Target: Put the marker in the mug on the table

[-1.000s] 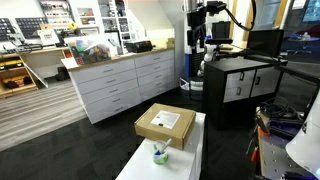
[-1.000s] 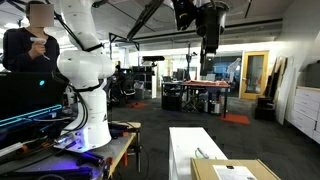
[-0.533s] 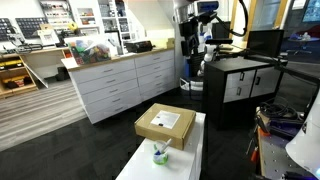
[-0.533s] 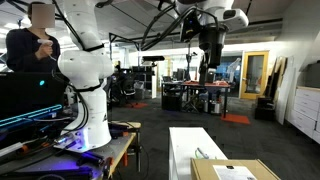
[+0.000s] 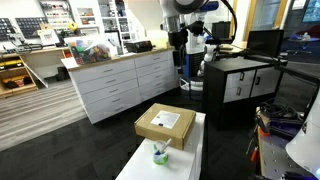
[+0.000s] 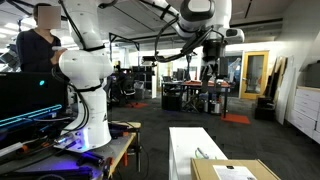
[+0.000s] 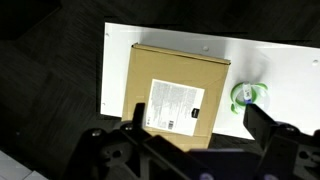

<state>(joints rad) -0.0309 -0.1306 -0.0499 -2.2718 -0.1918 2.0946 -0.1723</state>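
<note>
Hovering high above the white table (image 7: 170, 38), the gripper (image 7: 195, 112) has its jaws spread wide and holds nothing. A cardboard box (image 7: 165, 70) lies directly beneath it. The small white mug (image 7: 250, 95) stands beneath one fingertip, just beside the box.

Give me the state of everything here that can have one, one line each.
Gripper: open, holding nothing, well above the table.
Mug: upright on the table beside the box; contents unclear.
Cardboard box: closed, lying flat, label facing up.
Drawer cabinet: drawers shut.
</note>
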